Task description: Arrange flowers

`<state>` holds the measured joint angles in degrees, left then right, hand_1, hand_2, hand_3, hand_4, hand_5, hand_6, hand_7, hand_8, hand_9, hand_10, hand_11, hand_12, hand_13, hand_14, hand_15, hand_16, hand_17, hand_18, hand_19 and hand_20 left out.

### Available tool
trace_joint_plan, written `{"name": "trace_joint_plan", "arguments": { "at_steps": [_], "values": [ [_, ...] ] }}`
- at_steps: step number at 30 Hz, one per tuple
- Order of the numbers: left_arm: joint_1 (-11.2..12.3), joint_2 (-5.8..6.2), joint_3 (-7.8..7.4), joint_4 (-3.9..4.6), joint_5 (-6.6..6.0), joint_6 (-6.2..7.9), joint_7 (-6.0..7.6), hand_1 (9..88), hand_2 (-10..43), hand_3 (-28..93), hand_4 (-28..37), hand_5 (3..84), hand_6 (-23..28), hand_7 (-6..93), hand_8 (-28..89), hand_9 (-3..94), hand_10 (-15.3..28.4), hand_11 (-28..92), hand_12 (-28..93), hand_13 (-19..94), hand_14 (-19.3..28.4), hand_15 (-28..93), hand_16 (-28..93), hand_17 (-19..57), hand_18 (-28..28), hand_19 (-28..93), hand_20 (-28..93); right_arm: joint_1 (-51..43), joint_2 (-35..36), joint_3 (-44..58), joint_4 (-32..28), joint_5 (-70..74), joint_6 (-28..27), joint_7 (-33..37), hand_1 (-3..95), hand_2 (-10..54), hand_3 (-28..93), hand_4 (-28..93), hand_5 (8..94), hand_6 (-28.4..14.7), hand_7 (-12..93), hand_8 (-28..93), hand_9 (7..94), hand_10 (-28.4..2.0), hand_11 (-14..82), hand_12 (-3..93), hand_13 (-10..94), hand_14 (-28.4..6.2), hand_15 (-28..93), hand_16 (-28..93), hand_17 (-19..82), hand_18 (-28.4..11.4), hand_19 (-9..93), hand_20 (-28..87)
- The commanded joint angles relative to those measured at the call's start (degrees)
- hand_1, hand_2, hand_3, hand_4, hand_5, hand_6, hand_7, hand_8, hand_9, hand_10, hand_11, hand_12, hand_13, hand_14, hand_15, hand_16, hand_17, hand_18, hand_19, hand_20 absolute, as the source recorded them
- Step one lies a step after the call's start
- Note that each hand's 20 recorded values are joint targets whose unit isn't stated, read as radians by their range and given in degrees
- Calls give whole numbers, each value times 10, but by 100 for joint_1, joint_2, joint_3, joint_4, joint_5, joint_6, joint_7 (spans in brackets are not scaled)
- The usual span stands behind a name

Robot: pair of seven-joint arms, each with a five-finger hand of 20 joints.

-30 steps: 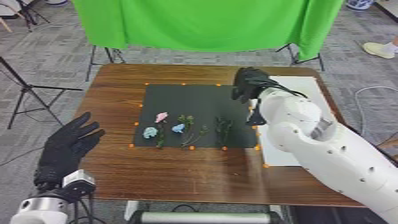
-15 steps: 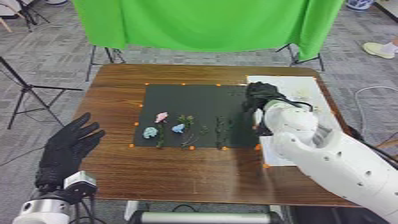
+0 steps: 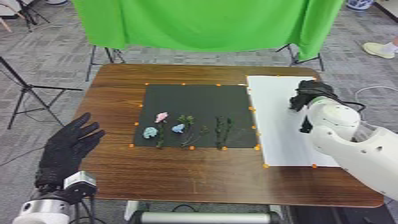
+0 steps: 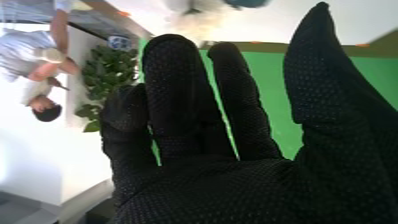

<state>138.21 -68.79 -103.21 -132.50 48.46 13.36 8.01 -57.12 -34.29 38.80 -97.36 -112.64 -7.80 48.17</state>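
Stemmed flowers [image 3: 161,117] lie on a black mat [image 3: 200,97] between two hands.
The left hand [image 3: 60,152] is slightly spread beside the mat; to its right lie a light-blue flower [image 3: 150,132], the pink one, another blue flower [image 3: 178,128], then leafy green stems [image 3: 220,134]. Farther right, the right hand [image 3: 310,95], fingers straight and thumb wide apart, is over a white sheet [image 3: 280,140].

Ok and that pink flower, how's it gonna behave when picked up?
The pink flower is probably light, being small. Its thin stem may flex when lifted. Being broader at the petal end, it likely won't roll straight.
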Motion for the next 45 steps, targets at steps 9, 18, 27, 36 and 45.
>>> {"name": "trace_joint_plan", "arguments": {
  "at_steps": [9, 18, 27, 36, 45],
  "values": [
    [-38, -7, 68, 39, -16, 12, -29, 243, 58, 814, -211, 383, 104, 138, -98, 349, 198, 268, 90, 253, 264, 491, -94, -106, 233, 568, -19, 19, -156, -27, 298, 172, -76, 42, 327, -90, 914, -283, 508, -48, 209, -150, 520, -175, 209, 129, 593, -128, 813, 82, 314, -218, 932, 502],
    [-53, -49, 83, 52, -20, 9, -48, 244, 58, 813, -212, 383, 105, 138, -97, 349, 198, 268, 90, 253, 264, 491, -93, -106, 233, 568, -19, 148, -276, -281, 352, 152, -106, -15, 335, -93, 915, -283, 499, -39, 211, -154, 523, -168, 206, 129, 596, -129, 812, 84, 313, -218, 932, 500],
    [-49, -79, 54, 49, -8, -4, -85, 245, 59, 812, -212, 383, 104, 139, -98, 348, 198, 267, 90, 254, 263, 492, -94, -106, 233, 568, -18, -140, -386, -54, 401, 153, -270, -9, 349, -93, 904, -283, 543, -9, 222, -160, 583, -143, 204, 129, 613, -129, 799, 87, 308, -219, 932, 490],
    [-115, -81, 74, 66, -3, -21, -98, 245, 59, 813, -212, 383, 104, 139, -98, 349, 198, 268, 90, 253, 264, 492, -94, -106, 233, 568, -18, -68, -357, -322, 485, 6, -79, -80, 402, -95, 890, -282, 618, 11, 236, -162, 684, -127, 233, 137, 645, -112, 787, 100, 320, -217, 932, 472],
    [-95, -81, 69, 59, -6, -15, -99, 245, 59, 813, -212, 382, 105, 139, -98, 349, 198, 268, 90, 254, 264, 492, -94, -106, 233, 568, -18, -21, -248, -745, 507, -313, 567, -110, 519, -95, 777, -283, 800, 23, 285, -17, 894, -85, 141, 293, 721, -74, 773, 141, 366, -211, 932, 489]
  ]
}}
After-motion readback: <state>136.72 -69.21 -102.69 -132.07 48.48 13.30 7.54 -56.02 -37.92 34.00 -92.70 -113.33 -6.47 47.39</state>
